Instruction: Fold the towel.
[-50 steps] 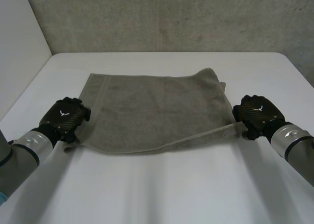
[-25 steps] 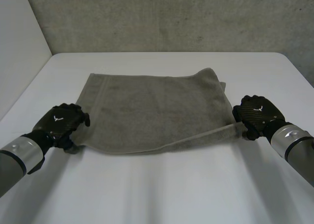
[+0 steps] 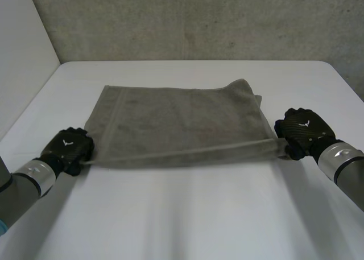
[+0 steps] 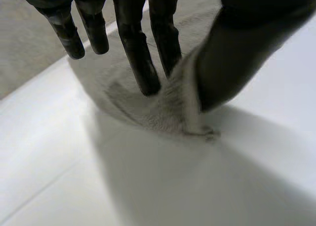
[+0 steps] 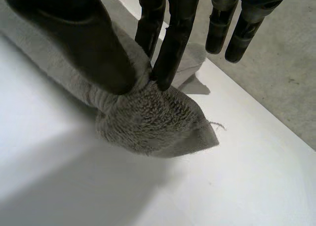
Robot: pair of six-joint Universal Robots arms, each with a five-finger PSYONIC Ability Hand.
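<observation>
If either pinch loosens as the near edge travels toward 12 o'clock, a corner could slip and skew the fold. The left hand (image 3: pixel 68 149) at 8 o'clock and the right hand (image 3: pixel 301 136) at 4 o'clock each nip a near corner between thumb and fingers (image 5: pixel 175 38); the left's bite seems shallow, partly hidden. The towel (image 3: pixel 176 115), grey, lies mid table (image 3: pixel 182 214), near edge raised and taut, nap thick

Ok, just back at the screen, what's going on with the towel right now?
The left robot hand and the right robot hand each pinch a near corner of the grey towel. Its near edge is stretched straight between them and seems slightly raised off the white table. The rest lies flat, not yet folded over.
</observation>
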